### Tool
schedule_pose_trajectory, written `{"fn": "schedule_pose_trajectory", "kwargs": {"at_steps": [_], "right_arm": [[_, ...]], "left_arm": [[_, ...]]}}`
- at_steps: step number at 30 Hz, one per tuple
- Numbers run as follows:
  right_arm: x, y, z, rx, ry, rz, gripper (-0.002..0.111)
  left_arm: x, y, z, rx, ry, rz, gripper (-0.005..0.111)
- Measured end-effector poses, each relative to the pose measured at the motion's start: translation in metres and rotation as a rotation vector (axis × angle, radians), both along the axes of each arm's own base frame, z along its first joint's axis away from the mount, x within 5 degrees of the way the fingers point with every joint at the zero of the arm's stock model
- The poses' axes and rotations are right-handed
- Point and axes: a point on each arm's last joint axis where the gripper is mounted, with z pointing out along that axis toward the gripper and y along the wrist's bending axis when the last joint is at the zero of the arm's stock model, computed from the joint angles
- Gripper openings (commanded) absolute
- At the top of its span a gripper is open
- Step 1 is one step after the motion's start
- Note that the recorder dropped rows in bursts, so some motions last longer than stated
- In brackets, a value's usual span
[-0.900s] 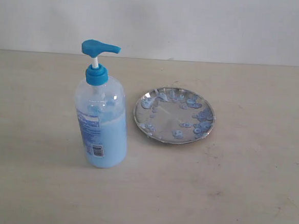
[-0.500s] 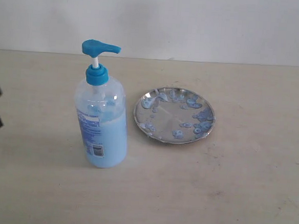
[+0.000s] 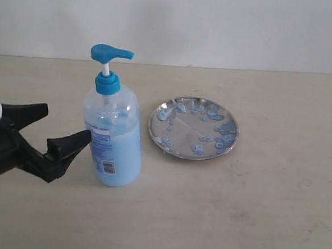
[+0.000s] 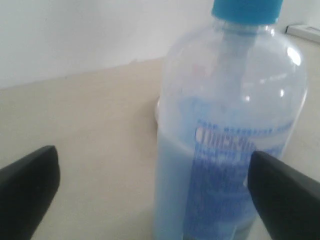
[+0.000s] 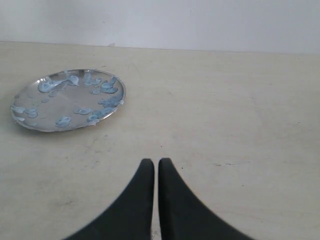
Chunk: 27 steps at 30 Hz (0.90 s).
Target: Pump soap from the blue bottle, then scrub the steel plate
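The blue bottle point(image 3: 112, 133) stands upright left of centre, its blue pump top point(image 3: 110, 54) pointing right, half full of light blue soap point(image 3: 124, 156). My left gripper point(image 3: 63, 126) is open just left of the bottle, one black finger point(image 3: 68, 143) close to its label. In the left wrist view the bottle point(image 4: 230, 135) fills the space ahead of the spread fingers point(image 4: 30, 185). The steel plate point(image 3: 193, 127) lies right of the bottle, dotted with pale blue soap blobs point(image 3: 225, 128). My right gripper point(image 5: 156, 162) is shut and empty, hovering over the table away from the plate point(image 5: 67, 99).
A beige table point(image 3: 262, 211) carries everything, with a white wall point(image 3: 218, 25) behind it. A pale flat object point(image 4: 305, 31) shows at the edge of the left wrist view behind the bottle.
My left gripper has come in from the left edge, open, and now reaches the bottle's side. Bottle and plate have not moved.
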Motion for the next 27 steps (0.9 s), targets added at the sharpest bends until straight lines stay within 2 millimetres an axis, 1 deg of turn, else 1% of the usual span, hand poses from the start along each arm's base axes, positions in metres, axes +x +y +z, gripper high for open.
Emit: {"fn": "schedule_pose_trajectory", "kwargs": {"at_steps": [1, 3, 6, 7, 9, 13, 14, 15, 18, 24, 27], "right_arm": [[0.000, 0.000, 0.000, 0.000, 0.000, 0.000, 0.000], [0.000, 0.000, 0.000, 0.000, 0.000, 0.000, 0.000], [0.000, 0.000, 0.000, 0.000, 0.000, 0.000, 0.000], [0.000, 0.000, 0.000, 0.000, 0.000, 0.000, 0.000], [0.000, 0.000, 0.000, 0.000, 0.000, 0.000, 0.000], [0.000, 0.000, 0.000, 0.000, 0.000, 0.000, 0.000], [0.000, 0.000, 0.000, 0.000, 0.000, 0.000, 0.000], [0.000, 0.000, 0.000, 0.000, 0.000, 0.000, 0.000], [0.000, 0.000, 0.000, 0.000, 0.000, 0.000, 0.000], [0.000, 0.000, 0.000, 0.000, 0.000, 0.000, 0.000], [0.000, 0.000, 0.000, 0.000, 0.000, 0.000, 0.000]], "left_arm": [[0.007, -0.003, 0.004, -0.006, -0.028, -0.021, 0.108], [0.011, -0.010, 0.010, -0.002, -0.065, -0.096, 0.108], [0.007, -0.017, 0.010, 0.020, -0.079, -0.207, 0.108], [0.003, -0.021, 0.009, 0.034, -0.081, -0.268, 0.108], [0.001, -0.024, 0.009, 0.043, -0.087, -0.314, 0.108], [0.020, -0.028, 0.009, 0.044, -0.111, -0.314, 0.108], [0.029, -0.029, 0.007, 0.045, -0.113, -0.314, 0.108], [0.033, -0.030, 0.004, 0.045, -0.110, -0.314, 0.108], [0.052, -0.034, -0.013, 0.047, -0.076, -0.318, 0.108], [0.070, -0.040, -0.034, 0.043, -0.047, -0.340, 0.108], [0.080, -0.042, -0.041, 0.037, -0.046, -0.341, 0.104]]}}
